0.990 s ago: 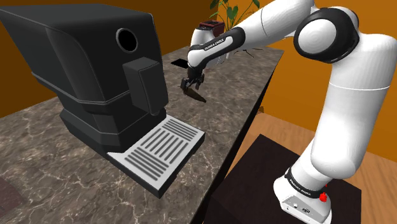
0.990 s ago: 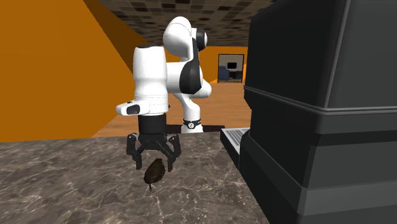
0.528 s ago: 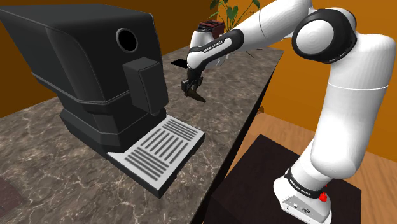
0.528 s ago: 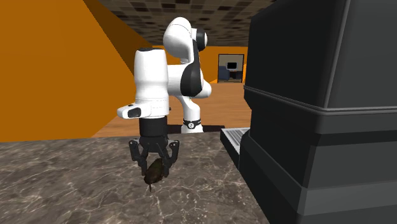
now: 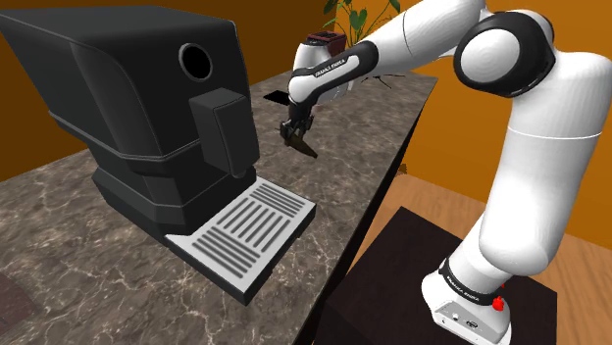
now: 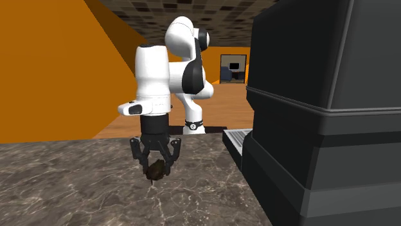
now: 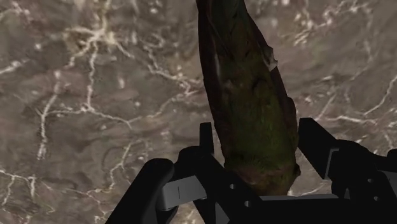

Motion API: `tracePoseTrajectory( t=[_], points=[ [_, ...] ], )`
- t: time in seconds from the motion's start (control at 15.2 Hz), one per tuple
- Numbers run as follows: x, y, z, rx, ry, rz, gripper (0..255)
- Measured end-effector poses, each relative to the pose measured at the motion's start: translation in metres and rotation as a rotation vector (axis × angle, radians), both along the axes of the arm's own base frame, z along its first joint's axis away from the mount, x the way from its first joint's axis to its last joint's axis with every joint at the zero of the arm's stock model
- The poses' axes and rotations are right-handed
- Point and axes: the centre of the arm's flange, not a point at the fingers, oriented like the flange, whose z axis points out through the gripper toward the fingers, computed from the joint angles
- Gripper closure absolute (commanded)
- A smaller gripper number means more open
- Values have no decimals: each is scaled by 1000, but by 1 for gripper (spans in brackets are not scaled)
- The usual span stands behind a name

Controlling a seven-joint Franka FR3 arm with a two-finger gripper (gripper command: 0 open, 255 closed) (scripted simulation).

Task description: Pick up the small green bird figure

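Gripping the small, dark greenish-brown bird figure (image 7: 253, 108) between its fingers, the all-black claw (image 6: 155, 165) hangs above the brown marbled tabletop (image 6: 71, 183), near a bulky black coffee machine (image 5: 118, 108).

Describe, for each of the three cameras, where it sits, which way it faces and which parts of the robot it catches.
Shoulder view: beside the stand, looking over the marbled counter past the coffee machine; the whole arm shows.
Second exterior view: across the counter, facing the arm head-on.
Wrist view: on the hand, looking down at the counter; both fingers show.
Shared: all three show the gripper clasping the dark bird figure.
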Motion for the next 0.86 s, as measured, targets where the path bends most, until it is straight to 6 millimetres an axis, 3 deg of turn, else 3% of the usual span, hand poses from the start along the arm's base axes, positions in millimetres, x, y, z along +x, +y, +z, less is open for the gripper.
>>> tracePoseTrajectory(
  t=[0.86],
  points=[
    [0,-1,67,0,0,0,255]
  ],
)
